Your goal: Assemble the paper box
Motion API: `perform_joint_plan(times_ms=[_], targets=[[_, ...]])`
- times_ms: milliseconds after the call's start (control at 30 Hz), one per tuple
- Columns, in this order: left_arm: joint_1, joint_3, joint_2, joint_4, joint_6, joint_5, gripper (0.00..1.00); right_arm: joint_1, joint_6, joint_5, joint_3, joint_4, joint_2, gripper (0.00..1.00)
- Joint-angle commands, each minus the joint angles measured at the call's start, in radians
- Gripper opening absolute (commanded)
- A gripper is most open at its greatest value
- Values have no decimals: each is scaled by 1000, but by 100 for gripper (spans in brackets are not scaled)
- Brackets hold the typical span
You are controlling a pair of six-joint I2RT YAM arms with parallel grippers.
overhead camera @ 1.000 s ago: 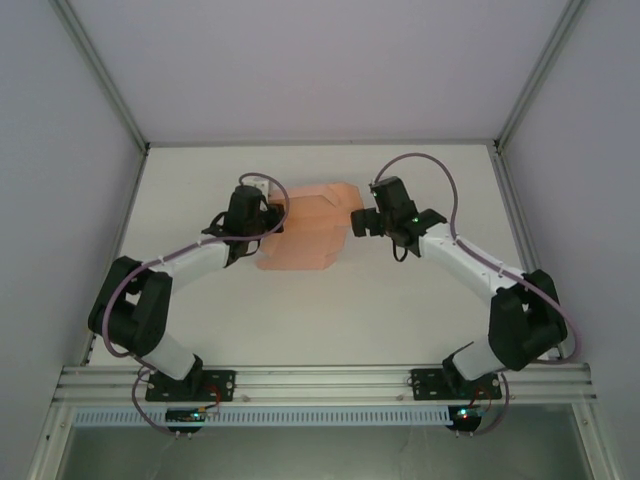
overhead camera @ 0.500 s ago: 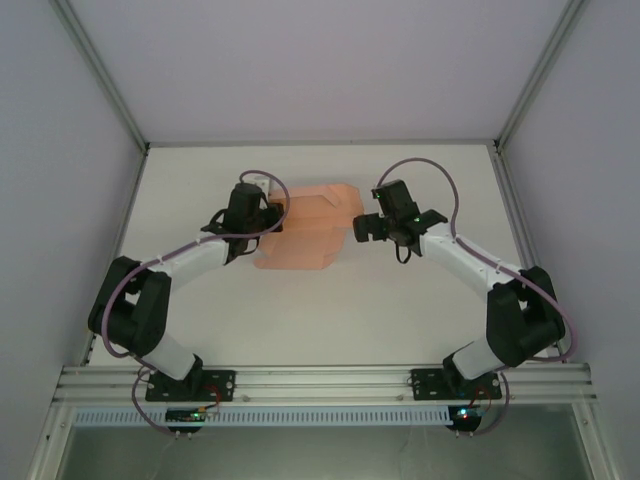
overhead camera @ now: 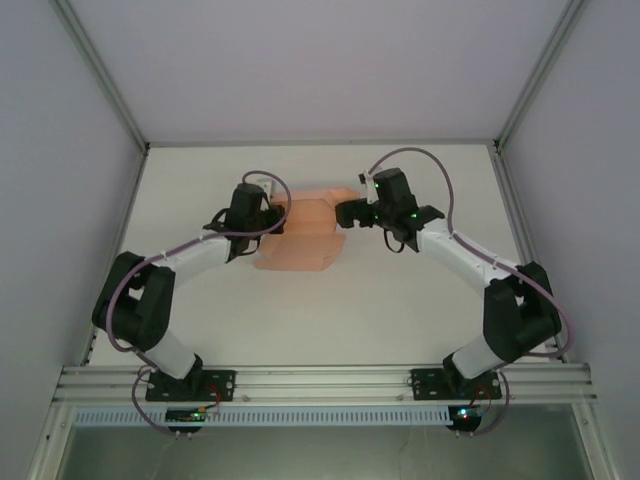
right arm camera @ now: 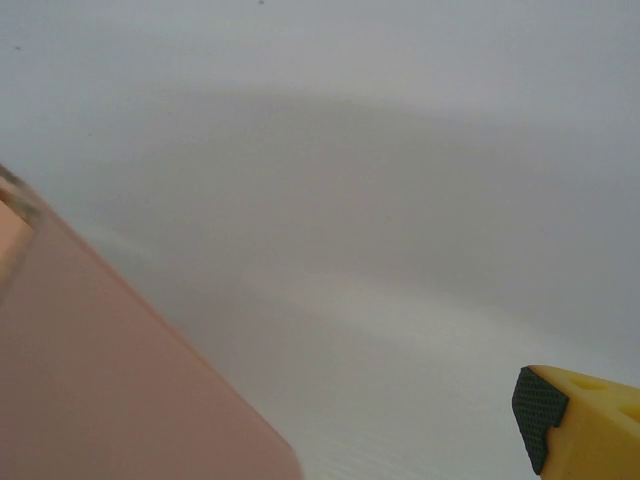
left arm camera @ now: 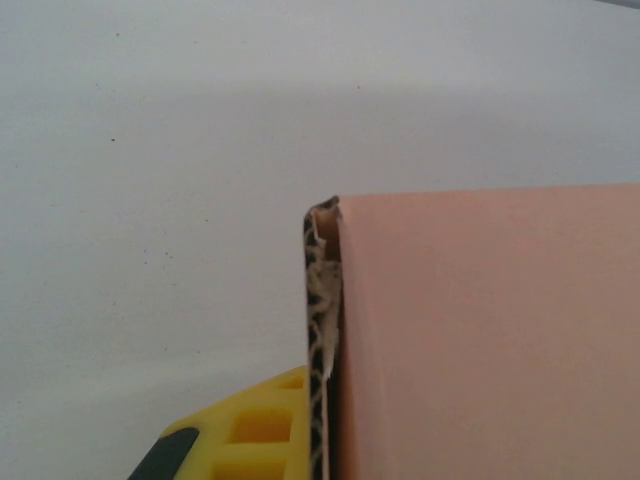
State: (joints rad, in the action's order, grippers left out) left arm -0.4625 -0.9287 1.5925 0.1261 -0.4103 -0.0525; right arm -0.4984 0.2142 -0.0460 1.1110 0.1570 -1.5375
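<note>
The salmon-pink paper box (overhead camera: 300, 238) lies partly folded at the middle of the table, with walls raised. My left gripper (overhead camera: 274, 216) is at its left edge. In the left wrist view one yellow finger (left arm camera: 245, 435) presses against the outer side of an upright pink wall (left arm camera: 480, 340) whose torn corrugated edge shows; the other finger is hidden behind it. My right gripper (overhead camera: 347, 212) is at the box's far right corner, jaws wide apart. In the right wrist view one yellow, black-padded finger (right arm camera: 575, 418) shows at the lower right, and a pink panel (right arm camera: 90, 390) covers the lower left.
The white table (overhead camera: 400, 300) is ringed by grey walls and metal frame posts (overhead camera: 100, 90). Both arm bases sit on the rail (overhead camera: 320, 380) at the near edge. Purple cables loop above each wrist.
My right gripper has moved left and toward the back, up to the box's far right corner, and the flap there has shifted inward. The left gripper has held its place.
</note>
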Motion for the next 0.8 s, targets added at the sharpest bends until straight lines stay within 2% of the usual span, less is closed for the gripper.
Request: perform_joint_plan(times_ms=[0,200,367,633,767], targets=[[-10,-42,6,7,-14,-31,0,-46,3,23,63,-39,-76,99],[-12,-53,-6,2,-15,-46,0,-137,-43,243,193,16,-188,99],[-13,-41,-14,-3,-22,-18,0,-167,-43,362,196,43,-158,99],[6,-17,-31,-5,-10,-3,0,-141,-62,298,40,112,116,99],[16,-9,-42,2,7,-13,0,-102,-64,205,-74,88,305,99]])
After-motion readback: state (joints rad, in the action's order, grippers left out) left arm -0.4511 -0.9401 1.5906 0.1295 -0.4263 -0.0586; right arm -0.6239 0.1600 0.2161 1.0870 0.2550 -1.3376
